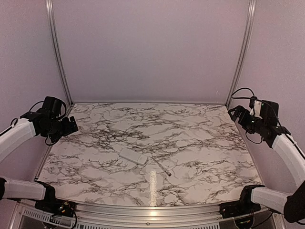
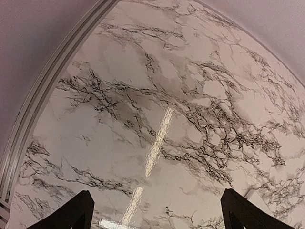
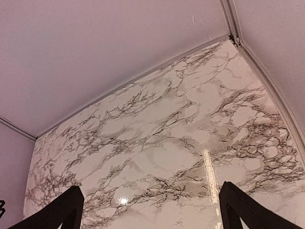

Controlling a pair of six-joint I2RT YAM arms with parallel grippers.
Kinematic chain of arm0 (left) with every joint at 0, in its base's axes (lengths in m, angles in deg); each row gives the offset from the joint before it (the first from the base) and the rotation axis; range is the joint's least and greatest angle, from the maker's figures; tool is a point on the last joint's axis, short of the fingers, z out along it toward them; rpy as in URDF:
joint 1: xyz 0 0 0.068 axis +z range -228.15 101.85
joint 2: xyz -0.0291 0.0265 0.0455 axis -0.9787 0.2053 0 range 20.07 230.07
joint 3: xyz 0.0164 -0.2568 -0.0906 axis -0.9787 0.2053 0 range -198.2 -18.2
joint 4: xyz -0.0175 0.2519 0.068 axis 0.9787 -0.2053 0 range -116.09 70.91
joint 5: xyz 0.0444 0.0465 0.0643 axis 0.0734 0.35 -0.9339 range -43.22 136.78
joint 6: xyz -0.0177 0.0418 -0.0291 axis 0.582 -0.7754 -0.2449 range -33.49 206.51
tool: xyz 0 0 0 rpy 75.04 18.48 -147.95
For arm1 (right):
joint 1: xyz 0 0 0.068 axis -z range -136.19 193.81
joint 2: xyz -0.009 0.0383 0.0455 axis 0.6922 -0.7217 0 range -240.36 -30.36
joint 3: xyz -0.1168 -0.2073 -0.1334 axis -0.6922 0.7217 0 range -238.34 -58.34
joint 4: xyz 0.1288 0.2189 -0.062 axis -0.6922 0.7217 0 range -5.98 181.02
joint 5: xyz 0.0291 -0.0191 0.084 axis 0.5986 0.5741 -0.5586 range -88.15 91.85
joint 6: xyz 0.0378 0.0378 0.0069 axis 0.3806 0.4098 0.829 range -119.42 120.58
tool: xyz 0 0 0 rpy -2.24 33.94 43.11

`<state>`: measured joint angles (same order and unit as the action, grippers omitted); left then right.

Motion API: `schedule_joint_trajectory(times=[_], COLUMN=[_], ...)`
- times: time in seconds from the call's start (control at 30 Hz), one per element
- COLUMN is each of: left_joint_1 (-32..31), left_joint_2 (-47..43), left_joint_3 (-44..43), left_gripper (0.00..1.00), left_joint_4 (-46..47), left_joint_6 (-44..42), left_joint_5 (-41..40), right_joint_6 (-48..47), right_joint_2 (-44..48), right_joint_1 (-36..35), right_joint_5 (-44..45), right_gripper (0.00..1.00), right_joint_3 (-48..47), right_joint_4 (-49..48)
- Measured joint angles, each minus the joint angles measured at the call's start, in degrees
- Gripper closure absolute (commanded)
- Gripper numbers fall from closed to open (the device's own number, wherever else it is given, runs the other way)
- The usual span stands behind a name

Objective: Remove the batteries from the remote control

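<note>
The white remote control (image 1: 133,156) lies flat on the marble table (image 1: 190,138), a little left of the middle, plain face up. No batteries show in any view. My left gripper (image 1: 71,127) hovers at the table's left edge, open and empty, well left of the remote. My right gripper (image 1: 232,112) hovers at the far right corner, open and empty. In the left wrist view the black fingertips (image 2: 71,214) stand far apart over bare marble. In the right wrist view the fingertips (image 3: 238,205) stand far apart too.
A long thin pale rod with a dark tip (image 1: 162,166) lies just right of the remote. Aluminium rails (image 1: 57,52) and pale walls close the back and sides. A metal rail (image 1: 152,209) runs along the near edge.
</note>
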<state>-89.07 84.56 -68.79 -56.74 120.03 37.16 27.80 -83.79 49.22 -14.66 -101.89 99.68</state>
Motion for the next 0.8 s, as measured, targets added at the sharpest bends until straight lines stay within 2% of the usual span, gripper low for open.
schedule_joint_trajectory(times=[0.3,0.5,0.8], left_joint_1=[-0.5,-0.5,-2.3], left_joint_2=[-0.8,-0.8,-2.9], left_joint_3=[1.2,1.2,1.2], left_gripper=[0.02,0.02,0.02], left_joint_4=[-2.0,-4.0,-6.5], left_joint_6=[-3.5,-7.1,-6.7], left_joint_5=[3.9,6.8,8.6], right_joint_6=[-1.4,-6.4,-12.6], right_joint_2=[3.1,4.6,5.2], right_joint_1=[0.0,0.0,-2.2], right_joint_5=[-0.6,-2.2,-5.9], right_gripper=[0.02,0.02,0.01], right_joint_3=[1.0,1.1,1.1], right_joint_4=[5.1,7.5,8.9])
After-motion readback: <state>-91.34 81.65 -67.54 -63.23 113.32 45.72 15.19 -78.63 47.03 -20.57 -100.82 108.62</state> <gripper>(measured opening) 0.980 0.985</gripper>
